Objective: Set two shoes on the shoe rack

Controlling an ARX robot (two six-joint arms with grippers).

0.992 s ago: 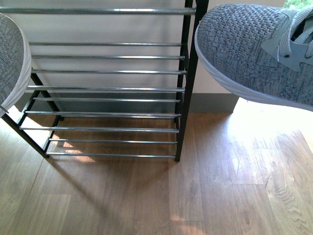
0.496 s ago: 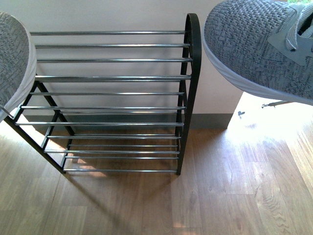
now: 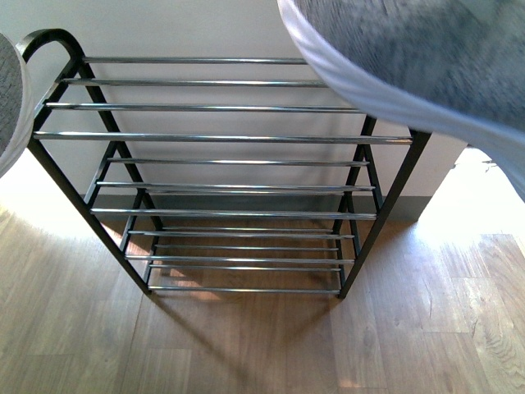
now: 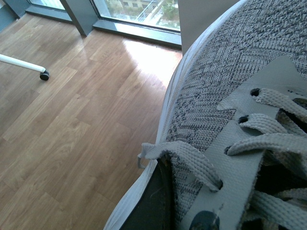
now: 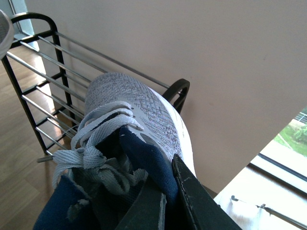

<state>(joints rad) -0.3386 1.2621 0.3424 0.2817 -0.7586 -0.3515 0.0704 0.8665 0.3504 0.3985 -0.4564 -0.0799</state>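
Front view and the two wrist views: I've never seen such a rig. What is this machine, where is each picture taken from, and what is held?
This is a robot with two arms, each ending in a gripper. The front view looks out from its body at a shoe rack on a wood floor against a wall. Each wrist view comes from a camera on one arm. The right one shows the right gripper clamped on the collar of a grey sneaker, raised near the rack's top corner. The left one shows a second sneaker held off the floor; of the left gripper only a dark edge shows.
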